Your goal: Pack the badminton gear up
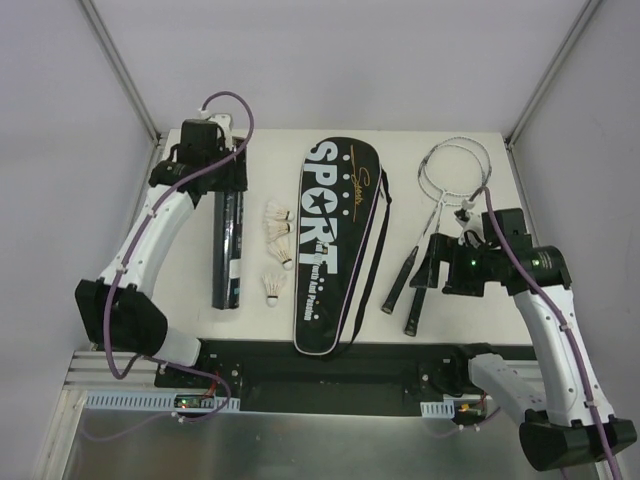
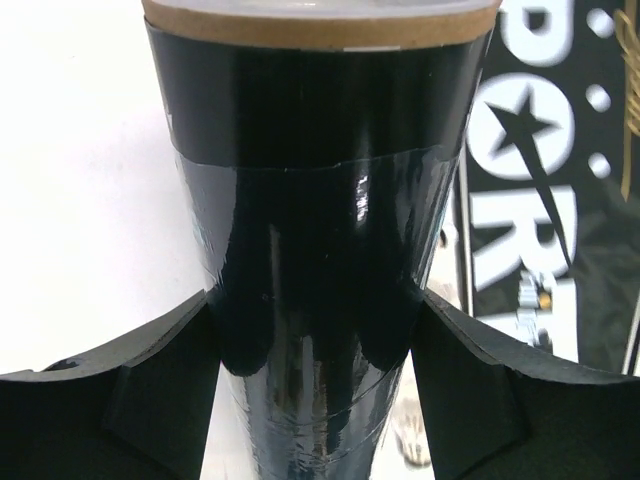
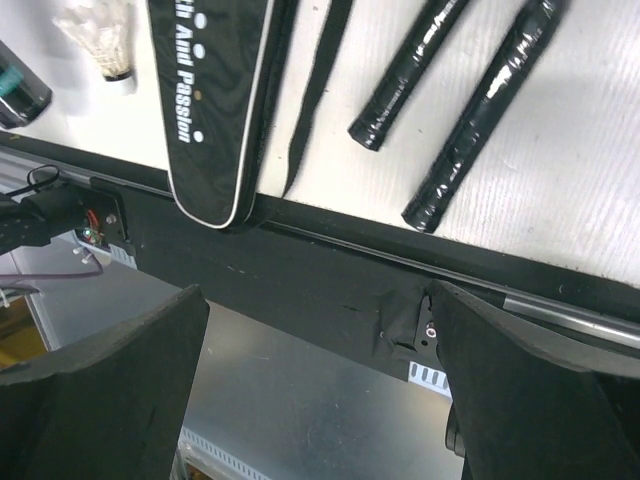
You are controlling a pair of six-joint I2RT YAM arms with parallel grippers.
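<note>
**A:** How far along are you?

**B:** Barely begun, I judge. My left gripper (image 2: 312, 300) is pinching the black tube (image 1: 230, 250) at its far end, pads pressed to both sides, near the far left corner of the worktop (image 1: 270, 155). The tube is held up near the left edge. My right gripper (image 3: 318, 290) is spread wide with nothing in it, over the racket handles by the right edge.

**A:** Anything in the containers?

**B:** Nothing I can see. The bag (image 1: 335, 240) lies flat in the middle, and I can't tell whether it is unzipped. The tube's inside is hidden. The shuttlecocks (image 1: 279, 228) sit loose between tube and bag, 1 of them apart toward the near edge. The 2 rackets (image 1: 455, 185) lie crossed by the right edge, outside the bag.

**A:** So what's left?

**B:** All of it: shuttlecocks into the tube, I'd guess, then everything into the bag.
</note>
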